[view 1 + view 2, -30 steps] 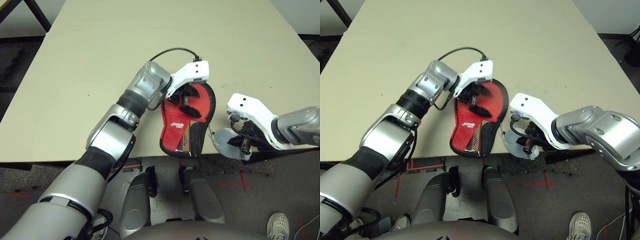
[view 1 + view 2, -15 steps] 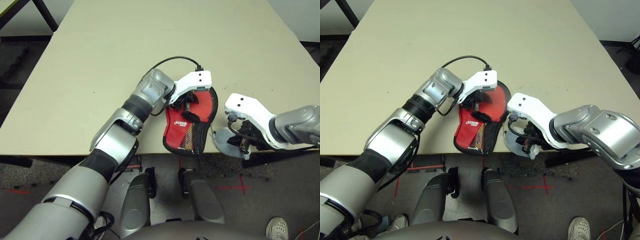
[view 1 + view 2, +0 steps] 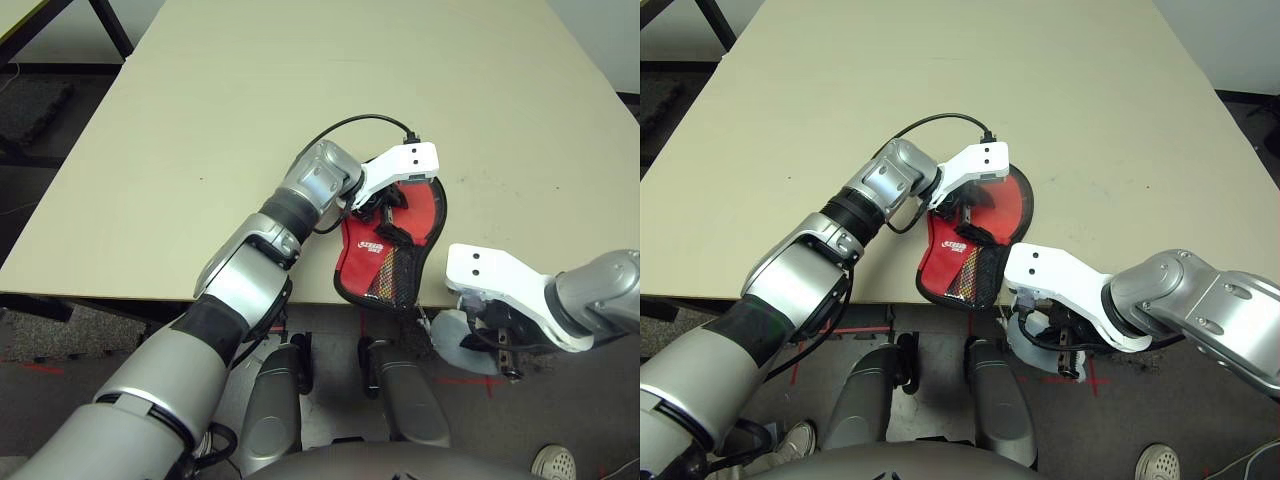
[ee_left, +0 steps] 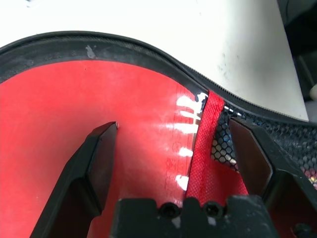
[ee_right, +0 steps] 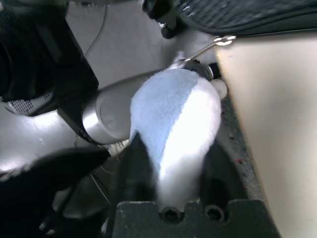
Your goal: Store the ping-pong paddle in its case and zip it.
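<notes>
Lowest in the head views, at lower right and below the desk's near edge, the right claw (image 3: pixel 1065 345) hangs off the desk with a grey-white soft lump (image 5: pixel 176 124) lying between its fingers; whether they pinch it or have slackened cannot be told. Above it, at the near edge of the desk (image 3: pixel 200 120), lies the case (image 3: pixel 395 250), its narrow mesh end overhanging the edge slightly. The left claw (image 4: pixel 181 148) is spread wide right over it, one finger over the glossy red face, the other over the mesh pocket (image 4: pixel 225 144), the black zipper rim (image 4: pixel 148 49) curving beyond. The case looks light, floppy fabric, probably stiffened by the ping-pong paddle inside; the rim edge seems the surest hold.
</notes>
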